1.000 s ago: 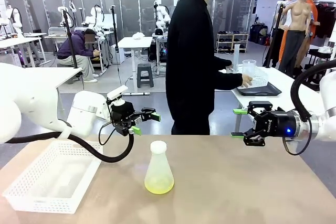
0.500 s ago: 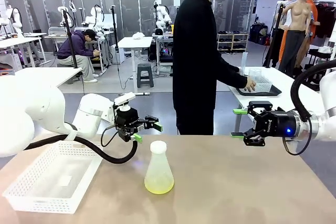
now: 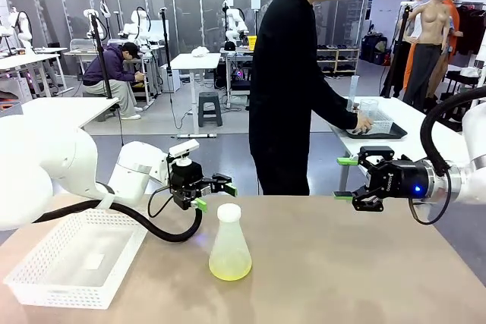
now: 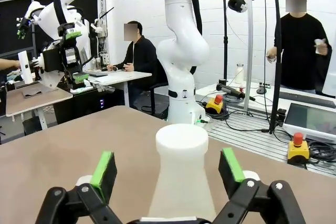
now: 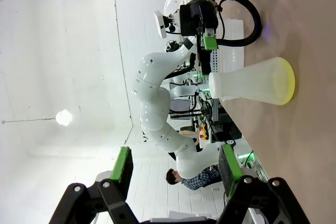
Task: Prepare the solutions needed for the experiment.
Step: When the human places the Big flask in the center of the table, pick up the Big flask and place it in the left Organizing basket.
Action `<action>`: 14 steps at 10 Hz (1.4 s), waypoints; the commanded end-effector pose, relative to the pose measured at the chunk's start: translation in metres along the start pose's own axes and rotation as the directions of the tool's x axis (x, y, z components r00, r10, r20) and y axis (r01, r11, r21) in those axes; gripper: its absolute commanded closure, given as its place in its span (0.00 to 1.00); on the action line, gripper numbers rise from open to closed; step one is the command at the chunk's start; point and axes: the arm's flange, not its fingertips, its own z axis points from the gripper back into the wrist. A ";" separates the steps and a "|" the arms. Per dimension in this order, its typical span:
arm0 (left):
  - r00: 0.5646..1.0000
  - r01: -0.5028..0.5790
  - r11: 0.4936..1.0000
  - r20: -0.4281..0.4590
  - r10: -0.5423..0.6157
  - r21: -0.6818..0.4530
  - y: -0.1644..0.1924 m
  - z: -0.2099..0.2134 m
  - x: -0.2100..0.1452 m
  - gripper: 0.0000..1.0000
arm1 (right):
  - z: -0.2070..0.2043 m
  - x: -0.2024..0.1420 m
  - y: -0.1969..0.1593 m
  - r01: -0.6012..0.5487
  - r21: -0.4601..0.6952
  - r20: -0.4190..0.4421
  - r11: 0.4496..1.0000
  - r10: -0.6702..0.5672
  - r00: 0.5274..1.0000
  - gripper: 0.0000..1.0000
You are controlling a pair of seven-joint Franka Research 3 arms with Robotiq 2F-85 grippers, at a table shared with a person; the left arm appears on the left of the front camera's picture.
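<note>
The left gripper [image 3: 213, 192] has come down toward the upright flask [image 3: 230, 244] holding the solutions [image 3: 230, 267], jaws spread wide either side of its neck (straight ahead, just below), while the farther right gripper [image 3: 348, 179] hangs open, empty.

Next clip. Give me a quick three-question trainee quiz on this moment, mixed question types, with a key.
1. True or false: the left gripper is shut on the neck of the flask.
2. What sits in the bottom of the flask?
A. a little yellow-green liquid
B. blue powder
C. nothing at all
3. Fill in: the white basket lies on the table at the robot's ____ side.

Key
1. False: its jaws are open, just short of the flask's neck.
2. A
3. left
</note>
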 end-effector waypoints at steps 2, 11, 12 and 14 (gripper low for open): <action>1.000 0.017 1.000 -0.009 -0.017 -0.002 0.000 0.000 0.004 0.00 | -0.001 0.000 0.001 -0.003 -0.002 -0.002 1.000 0.003 1.000 0.17; 1.000 0.002 0.998 0.021 0.000 -0.055 0.007 0.000 -0.044 0.00 | -0.001 0.000 0.001 -0.003 -0.002 -0.002 1.000 0.003 1.000 0.17; 1.000 0.001 0.997 0.031 0.001 -0.082 0.008 -0.007 -0.051 0.00 | -0.001 0.000 0.001 -0.003 -0.002 -0.002 1.000 0.003 1.000 0.17; 1.000 0.019 0.994 -0.016 -0.021 -0.105 0.000 -0.028 -0.048 0.00 | -0.001 0.000 0.001 -0.003 -0.002 -0.002 1.000 0.003 1.000 0.17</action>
